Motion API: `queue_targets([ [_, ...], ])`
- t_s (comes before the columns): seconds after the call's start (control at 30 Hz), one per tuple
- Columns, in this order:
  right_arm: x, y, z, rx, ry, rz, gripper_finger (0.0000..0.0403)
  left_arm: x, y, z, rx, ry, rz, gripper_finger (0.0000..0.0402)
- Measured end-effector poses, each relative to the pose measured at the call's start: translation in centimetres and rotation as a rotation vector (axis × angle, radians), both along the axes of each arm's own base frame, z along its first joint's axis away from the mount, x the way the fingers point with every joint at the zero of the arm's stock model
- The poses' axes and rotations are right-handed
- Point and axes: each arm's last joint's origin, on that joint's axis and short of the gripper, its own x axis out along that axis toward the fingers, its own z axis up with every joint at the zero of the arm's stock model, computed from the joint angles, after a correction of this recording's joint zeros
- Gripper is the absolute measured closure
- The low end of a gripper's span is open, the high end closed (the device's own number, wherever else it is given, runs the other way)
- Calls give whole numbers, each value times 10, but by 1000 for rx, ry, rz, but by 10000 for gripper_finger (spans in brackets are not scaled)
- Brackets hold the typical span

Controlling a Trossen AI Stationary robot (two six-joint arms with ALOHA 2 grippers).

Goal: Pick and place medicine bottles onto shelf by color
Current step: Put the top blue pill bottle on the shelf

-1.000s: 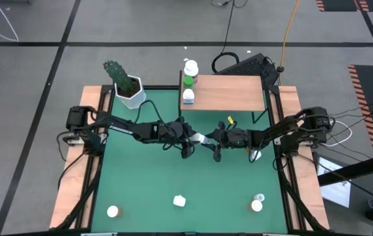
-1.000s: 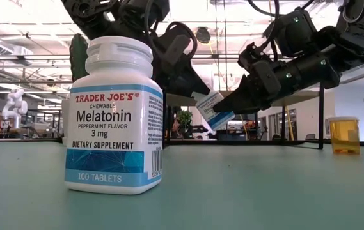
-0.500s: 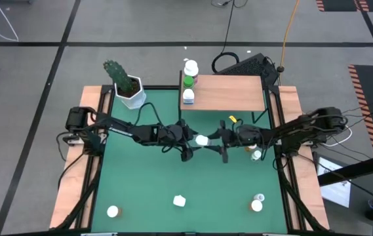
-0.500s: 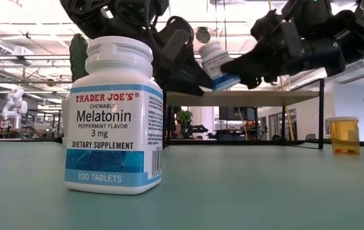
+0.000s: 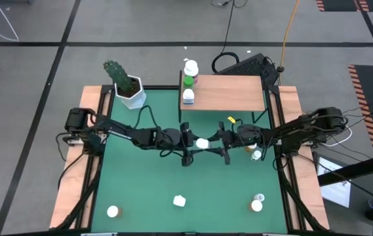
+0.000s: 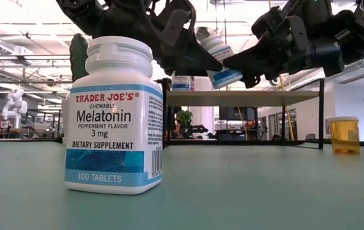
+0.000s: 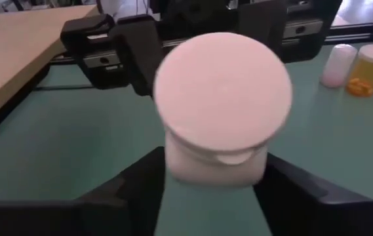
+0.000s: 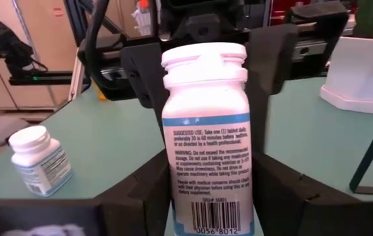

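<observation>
While held above mat centre, blue-labelled bottle (image 5: 202, 142) sat clamped at base between right gripper (image 5: 225, 145) fingers; left gripper (image 5: 187, 143) fingers flanked its cap end, contact unclear.

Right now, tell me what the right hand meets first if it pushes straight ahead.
Probably the left hand, facing it across the blue-label bottle that the right hand grips above the mat; the right hand has no free path ahead.
</observation>
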Motion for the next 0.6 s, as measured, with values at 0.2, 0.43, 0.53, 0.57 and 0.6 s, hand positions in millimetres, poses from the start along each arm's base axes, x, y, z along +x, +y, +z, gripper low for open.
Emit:
queue_targets([
  [0.2,0,-1,1,-17,-17,-37,207,-1,6,-3,48,50,-3,264],
  [0.43,0,-4,2,-81,-20,-122,159,-7,21,-20,45,216,54,255],
  [0.53,0,-4,1,-76,-18,-120,139,-7,28,-36,12,279,86,242],
  [0.57,0,-4,1,-75,-16,-120,132,-6,29,-41,11,291,91,242],
  [0.6,0,-4,1,-74,-15,-120,126,-5,30,-46,11,300,95,242],
])
